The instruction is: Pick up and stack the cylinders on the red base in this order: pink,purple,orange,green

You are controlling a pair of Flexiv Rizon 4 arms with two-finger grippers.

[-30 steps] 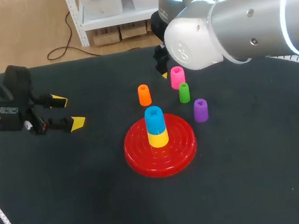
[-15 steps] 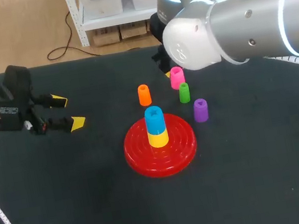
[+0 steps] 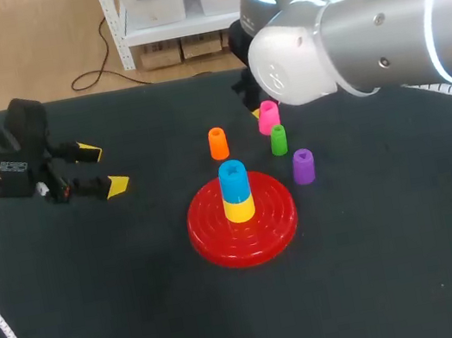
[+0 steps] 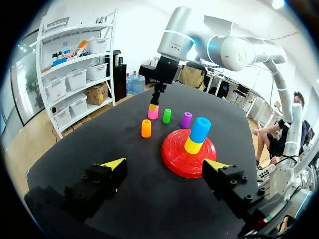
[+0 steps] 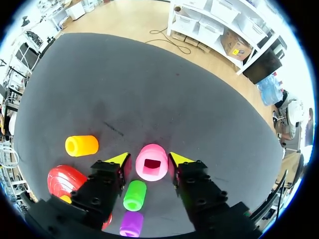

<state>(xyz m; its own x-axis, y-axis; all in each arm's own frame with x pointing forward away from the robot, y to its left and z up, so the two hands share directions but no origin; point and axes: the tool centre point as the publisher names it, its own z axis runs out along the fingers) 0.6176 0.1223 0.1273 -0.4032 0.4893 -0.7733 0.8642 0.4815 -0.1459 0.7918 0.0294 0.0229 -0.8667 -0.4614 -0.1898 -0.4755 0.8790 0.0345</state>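
Note:
The pink cylinder stands on the black table behind the red base. My right gripper comes down over it, its two yellow-tipped fingers pressed against the pink cylinder from both sides. A green cylinder sits just in front of the pink one, with a purple cylinder to its right and an orange cylinder to its left. On the base a blue cylinder is stacked on a yellow one. My left gripper hovers open at the far left, holding nothing.
In the right wrist view the green cylinder and purple cylinder lie close under the gripper's fingers, and the orange cylinder lies off to one side. The table is bare black cloth around the base.
My right gripper's fingers have closed in onto the pink cylinder, which has shifted very slightly. The left arm has stayed still.

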